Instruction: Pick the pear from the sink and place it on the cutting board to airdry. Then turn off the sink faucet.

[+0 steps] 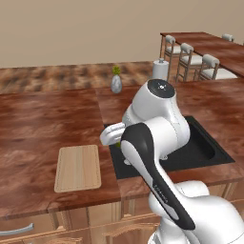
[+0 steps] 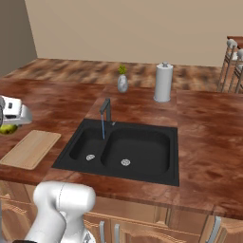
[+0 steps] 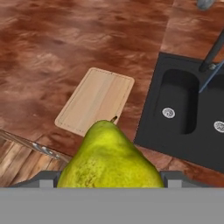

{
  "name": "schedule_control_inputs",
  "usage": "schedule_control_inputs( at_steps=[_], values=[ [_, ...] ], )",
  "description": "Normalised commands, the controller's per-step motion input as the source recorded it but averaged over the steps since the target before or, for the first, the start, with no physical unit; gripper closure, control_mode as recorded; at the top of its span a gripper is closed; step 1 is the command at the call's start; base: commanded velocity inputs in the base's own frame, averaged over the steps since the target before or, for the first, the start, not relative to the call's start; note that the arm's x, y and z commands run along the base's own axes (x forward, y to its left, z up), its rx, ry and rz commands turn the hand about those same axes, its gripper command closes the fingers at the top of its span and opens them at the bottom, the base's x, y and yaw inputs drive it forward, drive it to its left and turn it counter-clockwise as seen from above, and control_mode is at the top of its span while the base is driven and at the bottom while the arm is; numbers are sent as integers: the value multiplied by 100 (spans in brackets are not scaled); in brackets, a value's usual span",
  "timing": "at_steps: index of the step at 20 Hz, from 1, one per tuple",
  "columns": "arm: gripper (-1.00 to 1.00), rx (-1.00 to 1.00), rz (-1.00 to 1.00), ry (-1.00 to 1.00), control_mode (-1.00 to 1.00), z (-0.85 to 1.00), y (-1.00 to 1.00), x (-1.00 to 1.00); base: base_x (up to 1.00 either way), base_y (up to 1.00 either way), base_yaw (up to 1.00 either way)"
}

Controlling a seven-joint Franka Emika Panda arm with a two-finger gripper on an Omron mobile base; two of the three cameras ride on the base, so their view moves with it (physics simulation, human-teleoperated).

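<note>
My gripper (image 3: 111,183) is shut on the pear (image 3: 111,159), a yellow-green fruit that fills the bottom of the hand view, stem pointing away. It hangs in the air above the counter. Below and ahead lies the tan cutting board (image 3: 96,101), bare, left of the black sink (image 3: 151,109). In the right base view the gripper (image 2: 8,124) is at the left edge with the pear (image 2: 6,128) under it, above the far-left end of the cutting board (image 2: 31,148). The faucet (image 2: 107,110) still pours a thin blue stream (image 2: 102,128) into the narrow basin.
A grey vase (image 2: 122,83) with a yellow flower and a paper towel roll (image 2: 163,83) stand behind the sink (image 2: 173,156). Chairs and a table (image 1: 200,47) are at the back right. My own arm (image 1: 152,143) hides part of the sink in the left base view.
</note>
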Motion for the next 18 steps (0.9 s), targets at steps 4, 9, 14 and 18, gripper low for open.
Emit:
schedule_control_inputs(
  at_steps=[4,9,14,18],
  values=[
    [100,1,1,0,-100,-21,6,0,0,0,0],
    [100,3,1,0,-100,-21,1,3,0,0,0],
    [100,2,0,0,-100,-21,7,0,0,0,0],
    [100,0,0,0,-100,-14,7,0,0,0,0]
  ],
)
